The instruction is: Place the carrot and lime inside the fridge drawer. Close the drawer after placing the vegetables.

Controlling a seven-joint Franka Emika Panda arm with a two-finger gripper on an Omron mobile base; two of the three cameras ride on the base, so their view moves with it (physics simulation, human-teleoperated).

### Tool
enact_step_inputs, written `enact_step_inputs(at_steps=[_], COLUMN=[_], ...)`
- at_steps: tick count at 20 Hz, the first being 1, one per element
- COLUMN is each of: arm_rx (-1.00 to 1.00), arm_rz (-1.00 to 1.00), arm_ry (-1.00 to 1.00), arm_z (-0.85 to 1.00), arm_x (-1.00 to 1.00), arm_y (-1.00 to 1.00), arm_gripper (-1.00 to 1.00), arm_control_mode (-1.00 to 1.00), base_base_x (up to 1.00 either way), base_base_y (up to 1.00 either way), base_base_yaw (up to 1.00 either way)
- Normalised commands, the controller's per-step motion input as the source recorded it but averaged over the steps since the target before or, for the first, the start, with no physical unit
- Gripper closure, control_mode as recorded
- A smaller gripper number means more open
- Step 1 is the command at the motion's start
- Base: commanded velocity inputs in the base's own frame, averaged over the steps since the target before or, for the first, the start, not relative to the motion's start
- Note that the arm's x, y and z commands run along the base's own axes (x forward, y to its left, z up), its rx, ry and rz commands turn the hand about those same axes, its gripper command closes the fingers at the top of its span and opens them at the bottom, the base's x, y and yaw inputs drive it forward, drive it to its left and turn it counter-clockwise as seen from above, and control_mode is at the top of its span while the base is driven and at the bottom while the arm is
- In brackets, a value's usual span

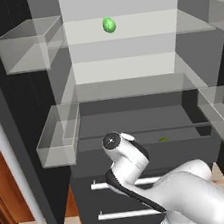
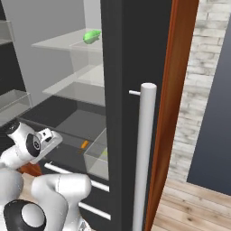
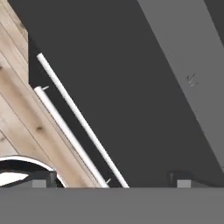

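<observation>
Open fridge (image 1: 126, 56) ahead, pale back wall and dark side walls, glass shelves across its width. Fridge door (image 2: 131, 67) swung out on the right, dark edge with a tall white bar handle (image 2: 145, 153) standing upright along it; a second white handle (image 1: 5, 149) at the left edge of the left base view. Wooden plank floor (image 2: 198, 207) below, brick wall behind the door.

White arm (image 1: 165, 192) bent in front of the lower fridge, wrist raised before the fridge drawer (image 1: 151, 123), a wide dark grey tray spanning the fridge under the lowest glass shelf. Two white bar handles (image 1: 119, 183) on the dark fronts below it, seen running diagonally in the hand view (image 3: 74, 118).

Clear plastic bins (image 1: 57, 137) hung on both door sides, upper and lower.

Claw (image 3: 109, 181) spread wide, gripping nothing, tips aimed down at the dark drawer fronts and the floor.

Bright green oval thing (image 1: 109, 25) on an upper glass shelf, well above the drawer.

Carrot (image 2: 84, 144) lying in the drawer, orange, near the clear bin in the right base view. Lime (image 1: 163, 139) a small dark green spot low in the drawer, right of the wrist, partly hidden by the drawer's front edge.
</observation>
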Motion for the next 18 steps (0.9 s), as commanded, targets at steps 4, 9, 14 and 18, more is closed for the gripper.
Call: enact_step_inputs(at_steps=[4, 9, 14, 18], arm_rx=[0.00, 0.00, 0.00, 0.00], arm_rz=[0.19, 0.14, 0.04, 0.01], arm_ry=[0.00, -0.01, 0.00, -0.05], arm_z=[-0.02, 0.00, 0.04, 0.00], arm_x=[0.78, 0.73, 0.72, 0.64], arm_y=[-0.18, -0.11, 0.00, 0.00], arm_gripper=[-1.00, -1.00, -1.00, -1.00], arm_control_mode=[-1.00, -1.00, -1.00, -1.00], base_base_x=[0.00, 0.00, 0.00, 0.00], base_base_y=[0.00, 0.00, 0.00, 0.00], base_base_yaw=[0.00, 0.00, 0.00, 0.00])
